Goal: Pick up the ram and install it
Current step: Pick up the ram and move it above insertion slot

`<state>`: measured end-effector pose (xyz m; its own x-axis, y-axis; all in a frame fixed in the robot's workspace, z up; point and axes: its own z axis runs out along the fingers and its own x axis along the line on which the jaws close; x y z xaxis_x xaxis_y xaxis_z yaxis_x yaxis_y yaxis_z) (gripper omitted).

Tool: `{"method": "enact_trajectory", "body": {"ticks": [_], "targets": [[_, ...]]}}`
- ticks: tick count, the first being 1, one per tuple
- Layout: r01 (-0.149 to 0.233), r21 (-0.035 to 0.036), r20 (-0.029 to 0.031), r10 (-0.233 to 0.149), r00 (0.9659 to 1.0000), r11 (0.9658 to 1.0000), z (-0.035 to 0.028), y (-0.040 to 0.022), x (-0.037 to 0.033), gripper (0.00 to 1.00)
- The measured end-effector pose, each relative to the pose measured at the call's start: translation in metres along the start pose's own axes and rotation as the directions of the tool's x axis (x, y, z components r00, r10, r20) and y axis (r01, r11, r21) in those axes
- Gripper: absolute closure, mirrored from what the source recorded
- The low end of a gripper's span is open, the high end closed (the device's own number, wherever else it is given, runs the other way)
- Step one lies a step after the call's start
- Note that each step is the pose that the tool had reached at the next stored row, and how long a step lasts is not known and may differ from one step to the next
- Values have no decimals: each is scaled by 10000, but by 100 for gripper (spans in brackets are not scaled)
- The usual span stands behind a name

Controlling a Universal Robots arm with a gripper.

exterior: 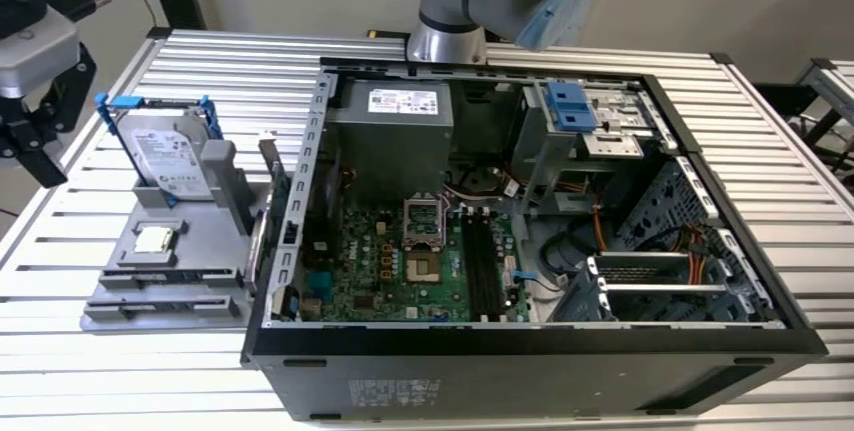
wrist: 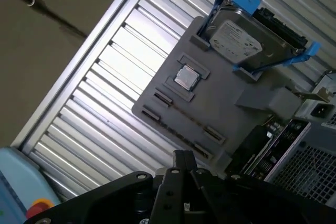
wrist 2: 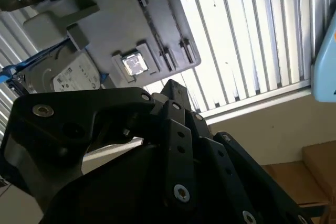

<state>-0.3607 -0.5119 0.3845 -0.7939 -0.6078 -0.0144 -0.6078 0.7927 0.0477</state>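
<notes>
We judge the job barely begun: the long black slots (exterior: pixel 483 263) on the motherboard (exterior: pixel 400 271) look empty. The gripper (exterior: pixel 32 151) hangs at the exterior view's left, apart from the grey tray (exterior: pixel 200 251) that holds the hard drive (exterior: pixel 167 156). It is clenched. The ram (wrist: pixel 186 118) may be the thin edge-on line between the tray's clips in the first wrist view — too faint to be sure.

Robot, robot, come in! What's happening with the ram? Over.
Gripper in the air, clear of the grey holder. Ram too small to pick out. Computer's black slots look bare, nothing over them.
</notes>
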Motion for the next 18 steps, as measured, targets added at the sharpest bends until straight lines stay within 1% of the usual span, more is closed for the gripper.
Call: {"method": "enact_trajectory", "body": {"ticks": [2, 4, 6, 9, 11, 14, 16, 18], "targets": [[330, -5, -16, -330, 9995, 9995, 0, 0, 0, 100], [600, -9, -29, -600, 9982, 9982, 0, 0, 0, 100], [915, 0, -54, -915, 9958, 9958, 0, -1, -1, 100], [1330, 51, -118, -1329, 9911, 9911, -1, 0, 0, 100], [1598, 118, -176, -1596, 9870, 9871, 0, 0, 0, 100], [1988, 226, -269, -1982, 9798, 9798, 1, 0, 0, 100], [2253, 262, -289, -2246, 9740, 9739, 2, 0, 0, 100], [2523, 274, -298, -2515, 9674, 9673, 2, 2, -1, 100]]}}
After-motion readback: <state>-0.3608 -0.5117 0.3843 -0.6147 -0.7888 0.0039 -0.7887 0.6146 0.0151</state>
